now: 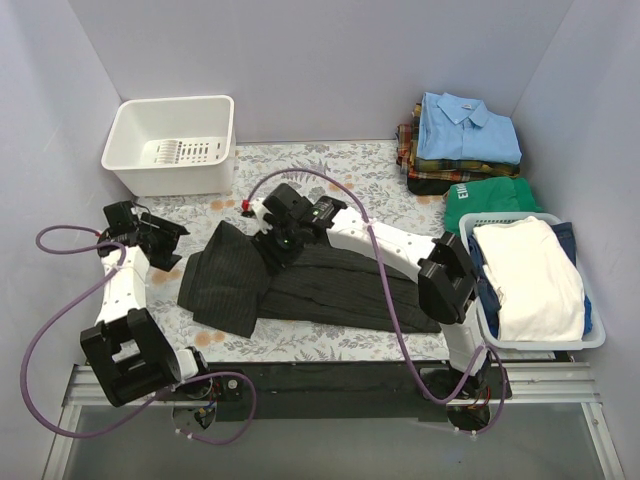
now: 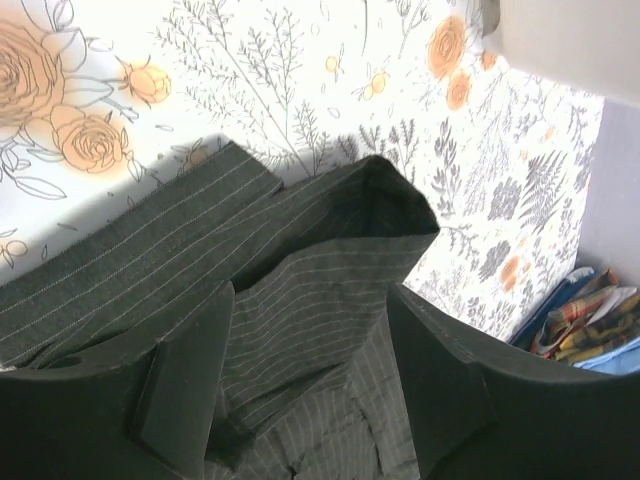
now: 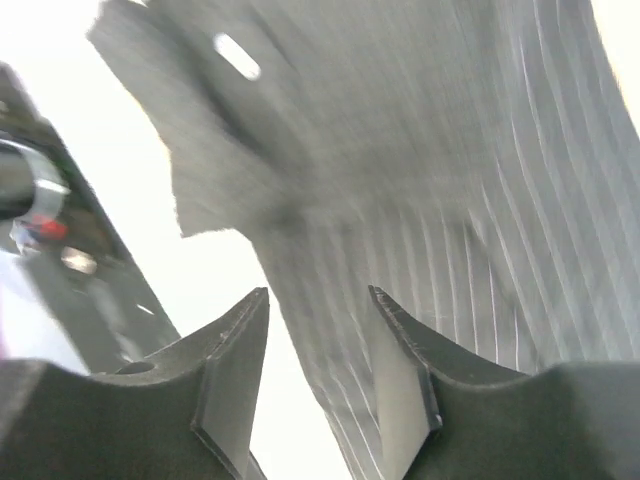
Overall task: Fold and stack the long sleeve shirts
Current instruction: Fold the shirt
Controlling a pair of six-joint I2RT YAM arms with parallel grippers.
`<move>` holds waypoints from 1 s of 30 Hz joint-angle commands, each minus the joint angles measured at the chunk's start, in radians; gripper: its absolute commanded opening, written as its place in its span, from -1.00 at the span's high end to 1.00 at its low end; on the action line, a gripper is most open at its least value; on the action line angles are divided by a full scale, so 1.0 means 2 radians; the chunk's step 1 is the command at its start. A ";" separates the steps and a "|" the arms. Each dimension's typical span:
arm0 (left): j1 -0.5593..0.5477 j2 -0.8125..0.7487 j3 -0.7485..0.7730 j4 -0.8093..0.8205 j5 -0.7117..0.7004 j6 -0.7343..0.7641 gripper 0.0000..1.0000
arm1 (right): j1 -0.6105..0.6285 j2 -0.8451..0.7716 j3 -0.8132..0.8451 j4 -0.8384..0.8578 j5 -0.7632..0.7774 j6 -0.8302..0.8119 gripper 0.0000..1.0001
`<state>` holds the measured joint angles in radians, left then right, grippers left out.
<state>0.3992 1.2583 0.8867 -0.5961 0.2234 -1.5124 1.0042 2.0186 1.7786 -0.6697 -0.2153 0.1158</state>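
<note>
The black pinstriped shirt [image 1: 330, 285] lies flat on the floral table [image 1: 350, 170] and looks partly folded, with one panel turned over at its left end. The right gripper [image 1: 272, 248] sits over the shirt's body beside the turned panel. Its jaws are apart and no cloth is seen pinched, though its wrist view is blurred. The left gripper [image 1: 162, 240] stands just beside the turned panel, jaws apart and empty, cloth ahead of its fingertips.

Probable faults:
- Closing on one layer only would drag the fold open.
- A shallow bite would let the fabric slip.

The stack of folded shirts [image 1: 465, 140] lies well beyond the right gripper.
</note>
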 commanded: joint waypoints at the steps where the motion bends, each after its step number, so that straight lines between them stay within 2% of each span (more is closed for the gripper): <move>1: 0.003 0.011 0.029 -0.017 -0.032 -0.015 -0.25 | 0.019 0.029 0.085 0.008 -0.051 -0.031 -0.06; 6: 0.006 0.031 0.028 -0.010 -0.018 -0.031 -0.26 | 0.026 0.087 0.124 0.023 -0.100 -0.046 -0.08; 13: 0.020 0.040 0.002 -0.001 -0.007 -0.033 -0.27 | 0.034 0.118 0.127 0.069 -0.134 -0.053 -0.27; 19: 0.024 0.044 -0.015 0.007 0.000 -0.031 -0.28 | 0.040 0.154 0.162 0.078 -0.162 -0.046 -0.29; 30: 0.025 0.044 -0.013 0.006 -0.001 -0.031 -0.28 | 0.057 0.173 0.161 0.073 -0.192 -0.047 -0.28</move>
<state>0.4400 1.3540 0.8574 -0.5911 0.2108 -1.5707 1.1023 2.3547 2.0743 -0.5400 -0.5564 0.0296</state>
